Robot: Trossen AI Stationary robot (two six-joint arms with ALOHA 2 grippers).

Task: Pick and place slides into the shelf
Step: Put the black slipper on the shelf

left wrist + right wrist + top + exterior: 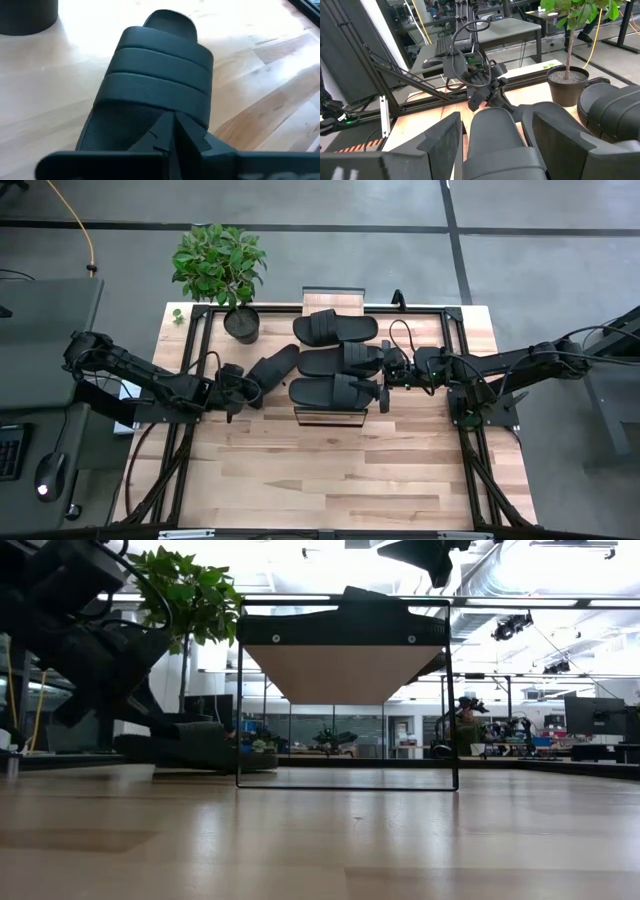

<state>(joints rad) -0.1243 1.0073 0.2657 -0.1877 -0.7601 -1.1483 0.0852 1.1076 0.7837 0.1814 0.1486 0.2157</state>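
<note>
While three slides [335,358] sit on the shelf [330,417], my left tool [243,392] is shut, empty, by the fourth slide's [272,369] heel beside the shelf; light, bendy foam. My right tool [386,372] stands apart.

Grey concrete floor [330,205], bright ceiling lights [560,570]

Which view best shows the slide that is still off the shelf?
The left wrist view: the loose slide fills it, ribbed strap clear, left gripper shut, empty, in front of it. The high view shows it small, lying angled beside the shelf. The low view shows only a dark profile; the right wrist view barely shows it.
</note>
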